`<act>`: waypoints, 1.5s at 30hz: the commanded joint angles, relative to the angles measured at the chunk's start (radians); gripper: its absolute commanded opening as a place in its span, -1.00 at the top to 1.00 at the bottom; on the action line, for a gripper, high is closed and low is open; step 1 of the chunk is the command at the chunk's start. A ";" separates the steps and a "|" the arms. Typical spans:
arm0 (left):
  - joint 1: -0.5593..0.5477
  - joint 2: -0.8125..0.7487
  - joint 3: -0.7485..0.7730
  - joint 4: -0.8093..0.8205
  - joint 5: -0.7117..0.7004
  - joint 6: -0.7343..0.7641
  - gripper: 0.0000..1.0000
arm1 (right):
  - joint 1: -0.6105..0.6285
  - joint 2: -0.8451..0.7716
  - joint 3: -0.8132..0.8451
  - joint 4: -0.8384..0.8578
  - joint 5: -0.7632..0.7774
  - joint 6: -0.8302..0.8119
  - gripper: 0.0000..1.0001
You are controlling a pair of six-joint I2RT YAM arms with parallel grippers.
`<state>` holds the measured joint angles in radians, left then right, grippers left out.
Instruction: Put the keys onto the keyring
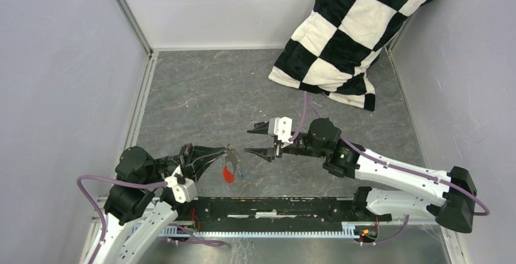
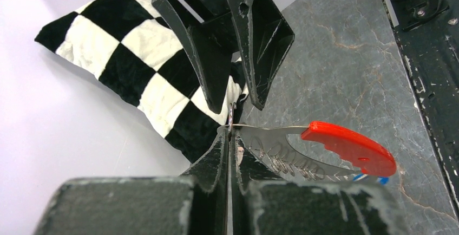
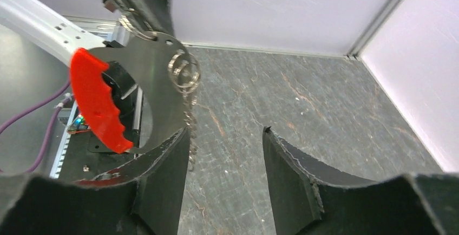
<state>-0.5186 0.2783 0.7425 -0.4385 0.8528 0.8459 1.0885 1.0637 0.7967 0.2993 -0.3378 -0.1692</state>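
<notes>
My left gripper (image 1: 226, 152) is shut on the thin metal ring of the keyring (image 1: 229, 165) and holds it above the table; in the left wrist view my left gripper (image 2: 230, 137) pinches the loop edge-on. A curved grey metal plate (image 2: 270, 140), a short chain (image 2: 284, 159) and the red tag (image 2: 349, 147) hang from it. A small blue piece (image 2: 380, 180) shows behind the tag and also in the top view (image 1: 241, 171). The black-headed key lies on the table, partly hidden behind my right gripper's back finger in the top view. My right gripper (image 1: 257, 141) is open just right of the keyring; in its own view my right gripper (image 3: 224, 137) is empty, with the red tag (image 3: 94, 102) at upper left.
A black-and-white checked pillow (image 1: 341, 33) leans in the back right corner. Grey walls close in the left, back and right. A black rail (image 1: 274, 206) runs along the near edge between the arm bases.
</notes>
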 commanded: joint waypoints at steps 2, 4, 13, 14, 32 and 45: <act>0.003 -0.018 -0.012 0.045 0.027 0.056 0.96 | -0.005 -0.017 -0.016 0.006 0.195 0.060 -0.35; 0.003 -0.010 -0.014 0.046 0.012 0.033 0.95 | -0.040 -0.004 -0.017 -0.023 0.254 0.120 -0.52; 0.003 0.148 0.014 0.031 -0.182 -0.297 0.96 | -0.209 0.137 -0.078 -0.082 0.363 0.228 -0.36; 0.003 0.161 0.017 0.021 -0.191 -0.307 0.96 | -0.211 0.166 -0.072 -0.091 0.379 0.225 -0.33; 0.003 0.259 0.060 -0.009 -0.163 -0.472 0.96 | -0.389 0.640 -0.024 0.212 0.201 0.297 -0.03; 0.003 0.264 0.056 -0.007 -0.191 -0.492 0.96 | -0.432 0.763 0.032 0.290 0.069 0.358 0.16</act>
<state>-0.5182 0.5438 0.7586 -0.4808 0.6621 0.3988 0.6582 1.8076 0.7795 0.5079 -0.2192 0.1616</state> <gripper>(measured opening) 0.035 0.432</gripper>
